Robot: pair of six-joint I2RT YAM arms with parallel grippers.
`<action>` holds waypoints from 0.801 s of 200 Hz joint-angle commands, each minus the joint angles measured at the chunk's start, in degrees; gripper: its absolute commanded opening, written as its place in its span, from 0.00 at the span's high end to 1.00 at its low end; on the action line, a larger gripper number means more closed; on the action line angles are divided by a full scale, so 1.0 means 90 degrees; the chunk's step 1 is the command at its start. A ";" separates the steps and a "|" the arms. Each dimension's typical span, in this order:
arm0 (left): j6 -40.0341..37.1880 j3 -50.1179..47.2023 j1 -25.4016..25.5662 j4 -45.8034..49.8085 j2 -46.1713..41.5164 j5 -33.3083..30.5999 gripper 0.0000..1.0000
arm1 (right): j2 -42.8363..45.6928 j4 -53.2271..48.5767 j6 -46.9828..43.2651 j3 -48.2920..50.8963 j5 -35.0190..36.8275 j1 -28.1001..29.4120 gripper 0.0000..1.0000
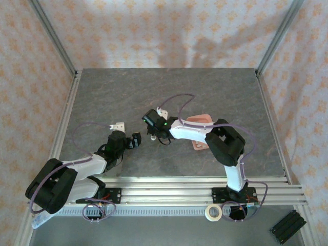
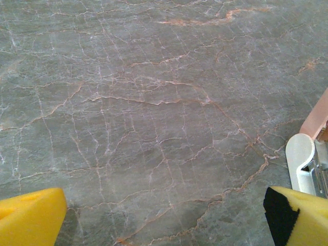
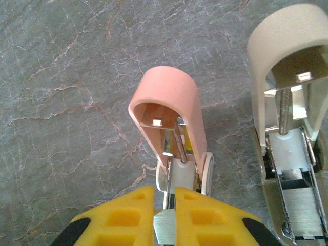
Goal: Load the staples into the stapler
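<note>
One pink stapler [image 3: 171, 100] (lid up) — on the table, a strip of staples between the right jaws at its rail

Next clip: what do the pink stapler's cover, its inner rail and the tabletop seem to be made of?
On the pink stapler, the cover looks like smooth moulded plastic: even colour, soft sheen. Its inner rail and spring look like bare metal, silvery and shiny. The tabletop looks like grey veined stone, perhaps printed laminate.

Pink stapler [image 3: 171, 95], grey marble-veined table [image 3: 61, 77]
</note>
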State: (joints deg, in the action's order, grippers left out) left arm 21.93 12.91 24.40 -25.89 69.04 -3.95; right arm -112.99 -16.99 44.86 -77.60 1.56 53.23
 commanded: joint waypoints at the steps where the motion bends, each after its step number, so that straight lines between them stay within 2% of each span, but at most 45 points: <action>1: -0.0123 0.0033 0.0081 0.0132 -0.0034 -0.0202 0.00 | 0.0012 -0.0223 0.0130 0.0069 0.0188 0.0052 0.86; 160: -0.0136 0.0031 0.0095 0.0129 -0.0036 -0.0228 0.00 | -0.0170 -0.1039 0.0090 -0.0311 0.0451 0.0154 0.87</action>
State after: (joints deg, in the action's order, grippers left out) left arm 21.93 12.91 24.99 -25.89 69.04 -3.95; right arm -113.12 -21.34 45.89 -77.84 2.61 53.63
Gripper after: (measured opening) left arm 0.991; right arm 0.136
